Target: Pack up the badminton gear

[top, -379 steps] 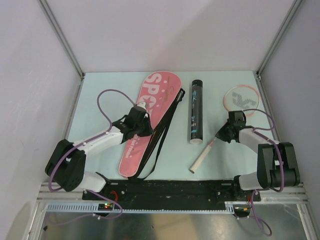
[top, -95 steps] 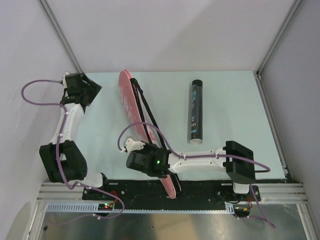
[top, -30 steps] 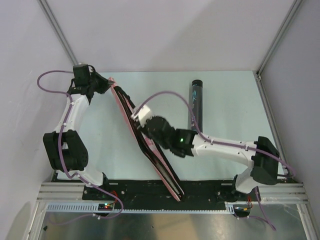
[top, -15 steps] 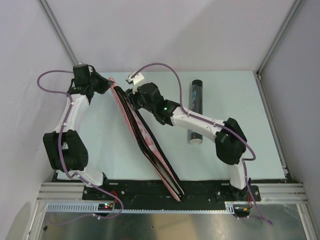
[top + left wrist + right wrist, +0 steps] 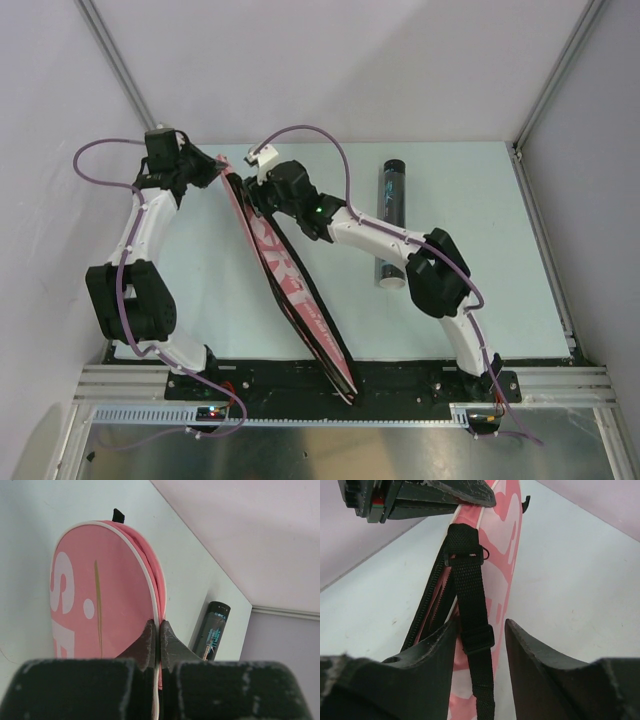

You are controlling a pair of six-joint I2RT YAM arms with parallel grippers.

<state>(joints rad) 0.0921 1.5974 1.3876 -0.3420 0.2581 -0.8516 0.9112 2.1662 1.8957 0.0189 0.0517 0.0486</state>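
The pink racket case [image 5: 290, 285] stands tipped up on its long edge on the counter [image 5: 470, 220]. It runs from far left to near right, with its wide round end far away and its thin end at the near edge. The left fingers [image 5: 146, 642] are pressed together, pinching the white rim of the round end. The right fingers [image 5: 535, 655] are spread, with the case's black strap [image 5: 470, 590] between them. I cannot tell what is inside the case. The black tube [image 5: 389, 215] lies flat to the right, pointing far to near.
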